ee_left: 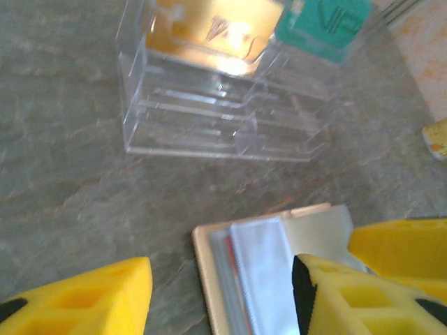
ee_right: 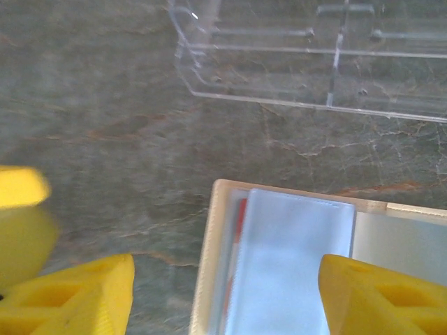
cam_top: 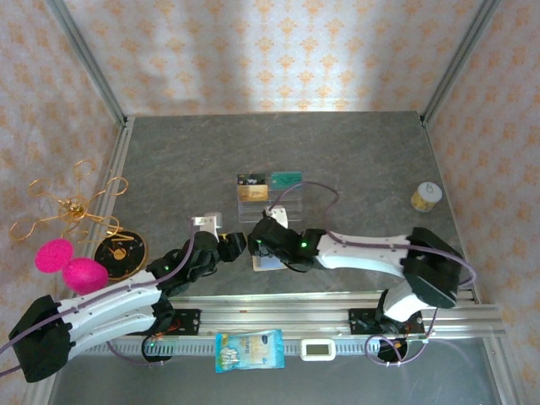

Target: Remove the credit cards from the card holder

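Card holder (ee_right: 286, 258), lower part cut off

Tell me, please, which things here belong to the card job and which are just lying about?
Job: card holder, red card edge inside it, gold card, teal card, clear rack.
Lying about: pink balls, gold wire ornament, black disc, snack packet, yellow jar.

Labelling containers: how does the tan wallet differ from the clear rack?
The tan leather wallet lies flat and open; the clear acrylic rack stands upright. The rack shows a gold card and a teal card; the wallet's pocket covers its contents. Both sit on the grey table.
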